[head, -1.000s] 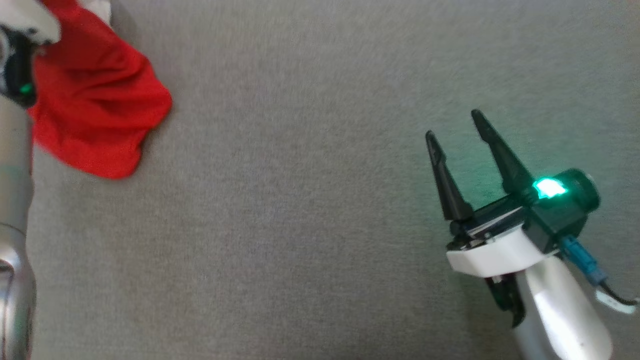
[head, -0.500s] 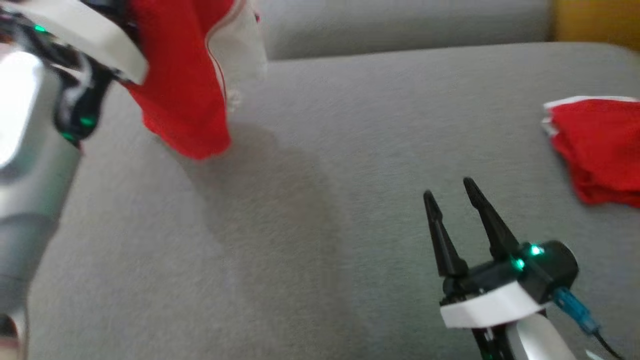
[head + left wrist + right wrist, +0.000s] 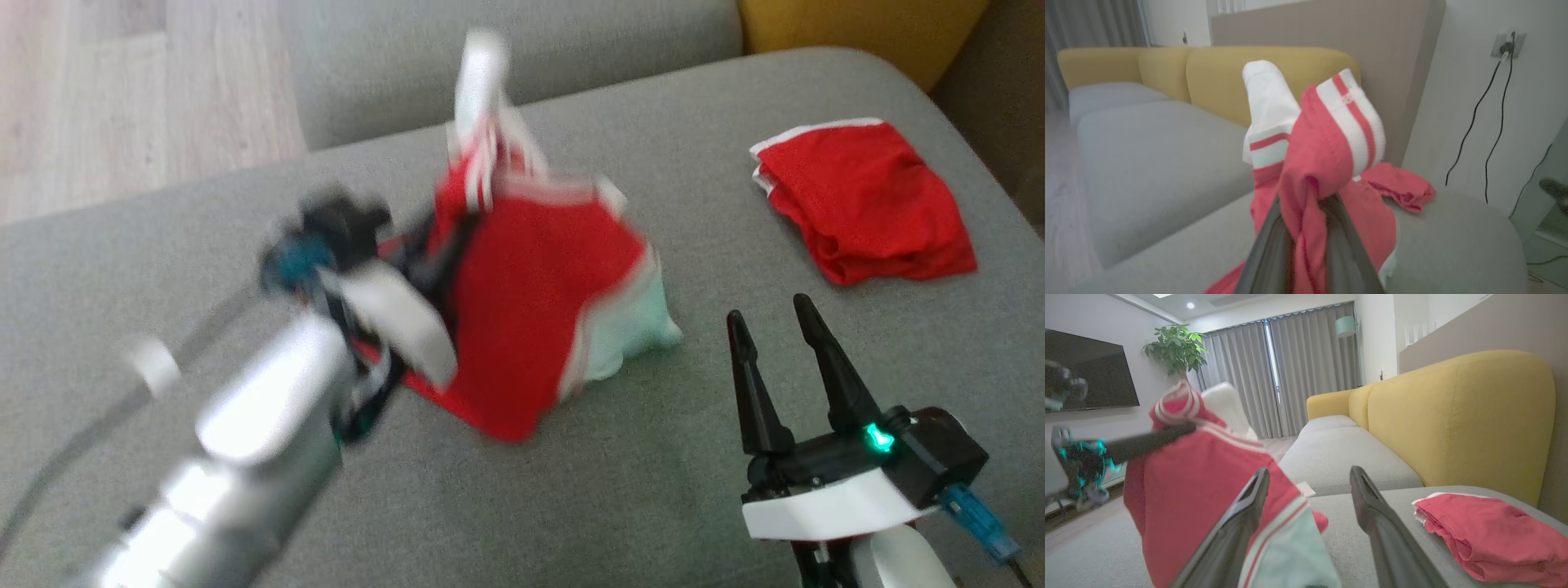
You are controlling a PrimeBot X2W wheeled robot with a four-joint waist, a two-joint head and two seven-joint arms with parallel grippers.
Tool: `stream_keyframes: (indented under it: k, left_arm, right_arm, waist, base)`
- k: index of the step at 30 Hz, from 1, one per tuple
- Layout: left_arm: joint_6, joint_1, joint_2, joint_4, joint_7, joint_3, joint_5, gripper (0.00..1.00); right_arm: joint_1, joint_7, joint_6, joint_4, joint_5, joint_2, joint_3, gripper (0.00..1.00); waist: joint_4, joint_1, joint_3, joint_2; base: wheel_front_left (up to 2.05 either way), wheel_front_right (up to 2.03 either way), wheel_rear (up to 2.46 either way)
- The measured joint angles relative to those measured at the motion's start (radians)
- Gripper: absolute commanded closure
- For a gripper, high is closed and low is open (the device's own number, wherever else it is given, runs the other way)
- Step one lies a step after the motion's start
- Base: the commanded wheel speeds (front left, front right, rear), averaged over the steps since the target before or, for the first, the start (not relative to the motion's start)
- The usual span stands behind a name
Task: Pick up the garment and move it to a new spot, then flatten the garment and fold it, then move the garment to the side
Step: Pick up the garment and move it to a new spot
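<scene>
The garment (image 3: 531, 302) is red with white striped trim and a pale panel. It hangs bunched from my left gripper (image 3: 445, 237), which is shut on its upper folds, and its lower edge drapes onto the grey sofa cushion (image 3: 653, 490). The picture there is blurred. In the left wrist view the garment (image 3: 1331, 143) is pinched between the two fingers of the left gripper (image 3: 1306, 200). My right gripper (image 3: 767, 314) stands open and empty to the right of the cloth. From the right wrist the garment (image 3: 1200, 477) hangs left of the right gripper (image 3: 1309, 473).
A second red garment (image 3: 865, 204) lies folded at the cushion's far right, also seen as the folded piece (image 3: 1486, 531). A yellow sofa back (image 3: 1453, 416) rises behind it. Wooden floor (image 3: 122, 98) lies beyond the cushion's far left edge.
The head view has swung up and over. My left arm has carried the hanging garment rightward to the middle of the cushion. The right gripper has stayed open.
</scene>
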State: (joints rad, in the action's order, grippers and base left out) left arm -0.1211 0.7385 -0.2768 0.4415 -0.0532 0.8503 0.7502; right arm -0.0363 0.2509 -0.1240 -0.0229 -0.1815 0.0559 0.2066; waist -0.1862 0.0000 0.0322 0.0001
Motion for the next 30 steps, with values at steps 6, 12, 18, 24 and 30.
stream_keyframes:
  k: [6, 12, 18, 24, 30]
  left_arm:
    - [0.04, -0.149, 0.054, 0.114, -0.115, 0.048, -0.03, 1.0]
    - [0.099, -0.184, 0.118, 0.19, -0.19, 0.05, -0.092, 0.0]
    - [0.181, -0.285, 0.13, 0.033, -0.199, -0.134, -0.198, 0.0]
    - [0.219, -0.525, 0.127, -0.105, -0.199, -0.285, -0.281, 0.0]
    - [0.249, -0.696, 0.124, -0.25, -0.199, -0.422, -0.402, 0.0]
  right_arm:
    - [0.0, 0.0, 0.0, 0.035, -0.052, -0.001, -0.002, 0.0]
    - [0.002, 0.0, 0.0, 0.074, -0.054, -0.003, -0.014, 0.0]
    - [0.003, 0.0, 0.0, 0.121, -0.019, -0.011, -0.072, 0.0]
    - [-0.043, 0.0, 0.0, 0.123, -0.033, -0.01, -0.112, 0.0]
    - [-0.123, 0.0, 0.0, 0.117, -0.031, -0.011, -0.147, 0.0]
  waist:
    - [-0.005, 0.0001, 0.046, 0.0]
    - [0.034, 0.0002, 0.068, 0.0]
    - [0.09, 0.0, 0.02, 0.0]
    - [0.151, -0.0001, -0.043, 0.0]
    - [0.216, -0.0001, -0.097, 0.0]
  base:
    - [0.0, 0.0, 0.0]
    - [0.0, 0.0, 0.0]
    - [0.0, 0.0, 0.0]
    - [0.0, 0.0, 0.0]
    - [0.0, 0.0, 0.0]
